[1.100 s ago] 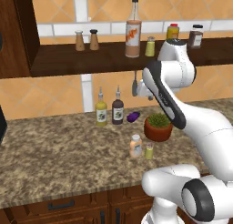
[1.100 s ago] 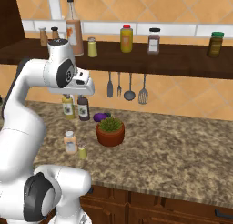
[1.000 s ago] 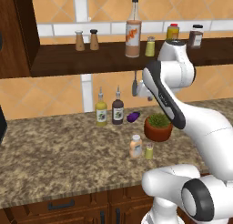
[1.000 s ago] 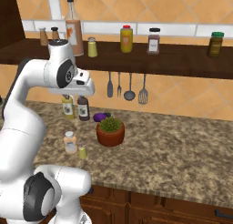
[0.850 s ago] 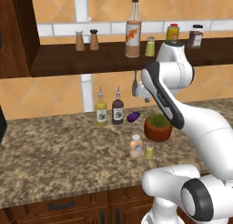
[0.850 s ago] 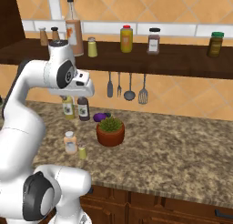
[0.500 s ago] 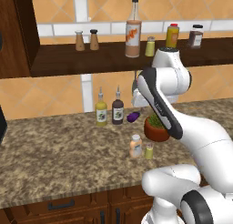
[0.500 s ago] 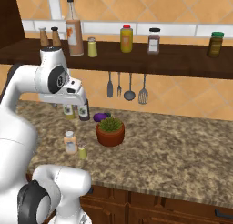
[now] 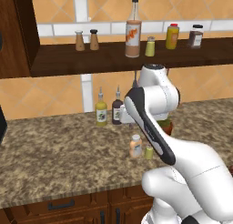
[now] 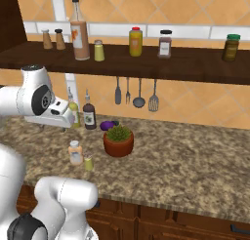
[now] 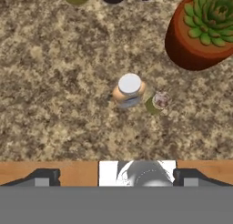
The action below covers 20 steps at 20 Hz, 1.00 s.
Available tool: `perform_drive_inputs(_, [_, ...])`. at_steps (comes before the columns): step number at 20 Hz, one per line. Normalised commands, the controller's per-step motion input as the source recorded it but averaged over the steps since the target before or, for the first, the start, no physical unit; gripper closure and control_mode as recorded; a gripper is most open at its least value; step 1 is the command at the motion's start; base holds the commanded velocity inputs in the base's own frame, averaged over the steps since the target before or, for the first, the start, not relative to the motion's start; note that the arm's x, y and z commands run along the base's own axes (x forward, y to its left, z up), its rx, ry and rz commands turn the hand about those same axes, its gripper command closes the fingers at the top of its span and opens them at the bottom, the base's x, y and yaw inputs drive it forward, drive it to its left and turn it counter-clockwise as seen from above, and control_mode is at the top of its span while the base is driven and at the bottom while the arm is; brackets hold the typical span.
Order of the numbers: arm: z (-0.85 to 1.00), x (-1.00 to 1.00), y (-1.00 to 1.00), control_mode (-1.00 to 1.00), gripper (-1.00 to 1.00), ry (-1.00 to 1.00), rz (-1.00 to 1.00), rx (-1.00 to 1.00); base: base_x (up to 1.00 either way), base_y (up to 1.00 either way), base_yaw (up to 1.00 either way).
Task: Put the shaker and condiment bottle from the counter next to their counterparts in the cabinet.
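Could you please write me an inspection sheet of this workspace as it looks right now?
Surface: speckled granite counter, over brown cabinet doors.
Job's things: condiment bottle and shaker stand upright side by side on the counter, untouched; counterparts, the tall spouted bottle and shelf shaker, stand on the cabinet shelf.
Clutter: potted succulent, two sauce bottles at the wall, a purple item, brown shaker pair, yellow red-capped bottle, jars.
Tool: tool open, empty, hovering above the counter's front part, short of the condiment bottle.
Cables: nothing seen.
Surroundings: orange tiled wall, hanging utensils.
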Motion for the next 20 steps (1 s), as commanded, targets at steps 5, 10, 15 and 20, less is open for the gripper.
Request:
perform_drive_inputs(5, [-0.29,-0.08,0.14,-1.0,-1.0,0.0,-0.18,0.0,0.0,0.0,0.0])
perform_drive_inputs(10, [-0.34,0.28,-0.09,-1.0,-1.0,0.0,-0.31,0.0,0.0,0.0,0.0])
perform_drive_inputs(15, [-0.24,0.05,0.06,-1.0,-1.0,-0.01,-0.15,0.0,0.0,0.0,0.0])
perform_drive_inputs(20, [-0.27,0.34,-0.05,-1.0,-1.0,0.0,-0.15,0.0,0.0,0.0,0.0])
